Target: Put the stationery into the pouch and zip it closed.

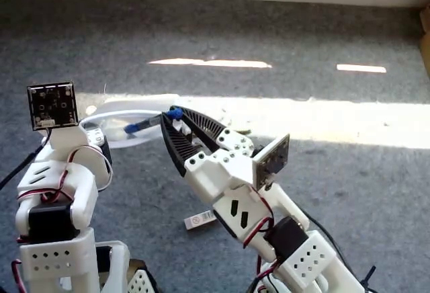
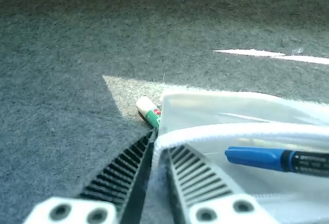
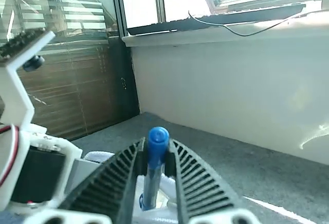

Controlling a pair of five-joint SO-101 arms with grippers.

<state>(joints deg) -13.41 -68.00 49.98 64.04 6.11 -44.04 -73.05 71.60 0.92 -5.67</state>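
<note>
Right gripper [image 3: 156, 146], clamped on the blue pen [image 1: 144, 126] whose tip lies inside the pouch [image 2: 231, 113], should feed it deeper along the pouch before releasing, while left gripper [image 2: 158, 143], pinched on the pouch rim, holds the mouth open.

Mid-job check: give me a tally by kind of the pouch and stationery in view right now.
Pouch: 1
Blue pen: 1
Green-white stick: 1
Small white piece, maybe an eraser: 1
Total: 4
</note>
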